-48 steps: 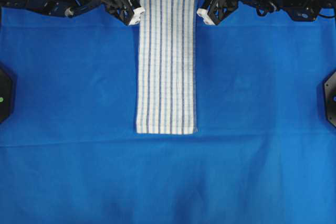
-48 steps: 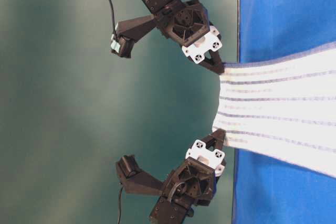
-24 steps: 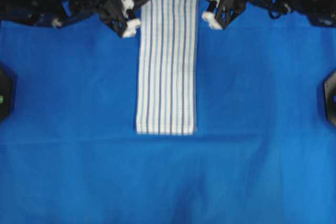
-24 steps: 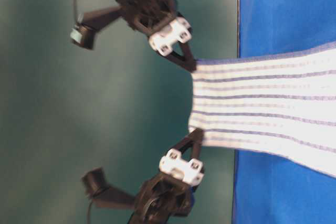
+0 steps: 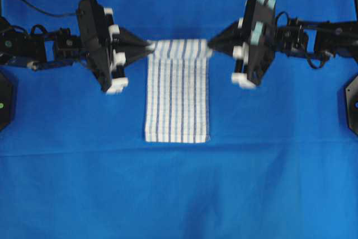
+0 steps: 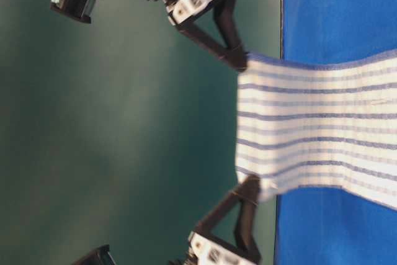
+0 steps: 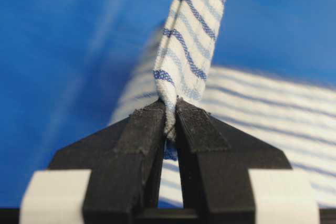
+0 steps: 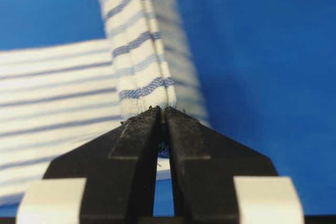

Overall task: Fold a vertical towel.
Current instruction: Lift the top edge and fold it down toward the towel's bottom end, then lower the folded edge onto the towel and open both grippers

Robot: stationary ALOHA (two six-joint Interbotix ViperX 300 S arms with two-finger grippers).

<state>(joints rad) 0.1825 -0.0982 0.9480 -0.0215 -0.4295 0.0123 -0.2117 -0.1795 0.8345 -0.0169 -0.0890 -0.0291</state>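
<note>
The towel [image 5: 178, 96], white with thin blue and grey lengthwise stripes, lies on the blue sheet with its near end at the sheet's middle. Its far end is lifted off the sheet and held taut between both grippers. My left gripper [image 5: 149, 45] is shut on the far left corner; the left wrist view shows the towel [image 7: 190, 40] pinched at the tips of the gripper [image 7: 171, 109]. My right gripper [image 5: 210, 43] is shut on the far right corner, with the towel [image 8: 142, 56] clamped in that gripper [image 8: 162, 111]. The table-level view shows the raised edge of the towel [image 6: 291, 128] stretched between both.
The large plain blue sheet [image 5: 179, 194] covers the whole table. Black arm bases sit at the left edge [image 5: 4, 96] and the right edge [image 5: 351, 102]. A dark green backdrop [image 6: 124, 128] stands behind the table.
Both grippers have carried the towel's far end up and toward the near end, so the visible towel looks shorter. Both have stayed shut on their corners.
</note>
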